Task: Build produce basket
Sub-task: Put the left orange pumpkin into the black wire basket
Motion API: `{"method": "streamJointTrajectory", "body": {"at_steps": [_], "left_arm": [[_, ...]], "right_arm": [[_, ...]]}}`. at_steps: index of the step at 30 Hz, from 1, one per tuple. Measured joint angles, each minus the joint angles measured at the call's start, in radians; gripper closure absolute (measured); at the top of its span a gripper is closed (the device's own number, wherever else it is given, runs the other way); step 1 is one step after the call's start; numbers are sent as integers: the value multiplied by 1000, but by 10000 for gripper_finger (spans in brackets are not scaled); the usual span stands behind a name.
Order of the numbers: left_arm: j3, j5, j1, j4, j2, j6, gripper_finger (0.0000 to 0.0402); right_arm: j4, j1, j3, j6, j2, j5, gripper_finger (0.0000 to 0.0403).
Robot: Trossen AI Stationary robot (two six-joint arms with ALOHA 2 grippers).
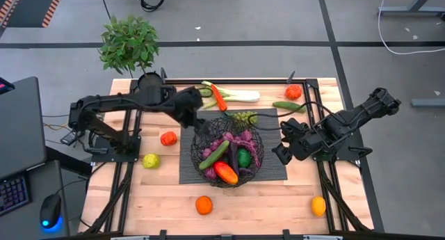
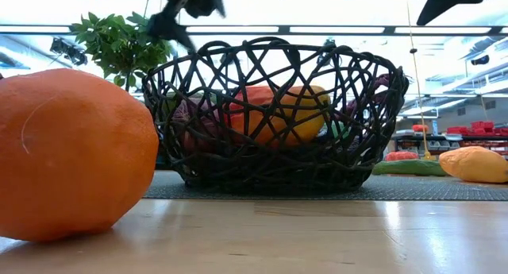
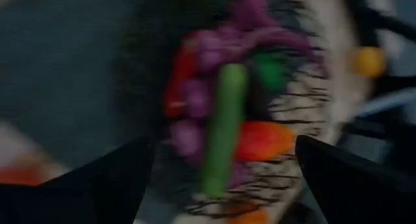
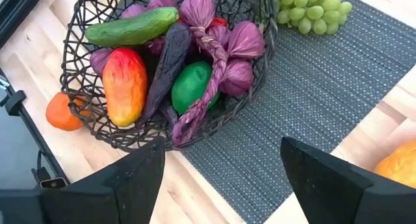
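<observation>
The black wire basket stands on a dark mat at the table's middle. It holds a cucumber, a dark eggplant, purple bulbs, a green fruit and a red-orange fruit. My left gripper is open and empty above the basket's far left rim; its wrist view looks down into the basket. My right gripper is open and empty over the mat's right part, right of the basket. Green grapes lie on the mat behind the basket.
A leek, a red pepper, a tomato and a cucumber lie at the far side. A red fruit and a yellow-green one lie left. An orange and a lemon lie near. A potted plant stands far left.
</observation>
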Motion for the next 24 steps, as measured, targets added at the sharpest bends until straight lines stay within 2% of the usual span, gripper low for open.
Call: {"method": "streamJointTrajectory", "body": {"at_steps": [4,10,18,24], "left_arm": [[65,-92,32,-229,0,49,24],[63,-122,49,-443,2,67,24],[58,-133,48,-529,3,111,24],[-84,-68,60,-512,4,139,24]], "right_arm": [[-5,-28,0,-35,0,-26,94],[-6,-67,0,-59,0,-55,94],[-6,-91,0,-81,0,-60,94],[-6,-92,0,-87,0,-60,94]]}}
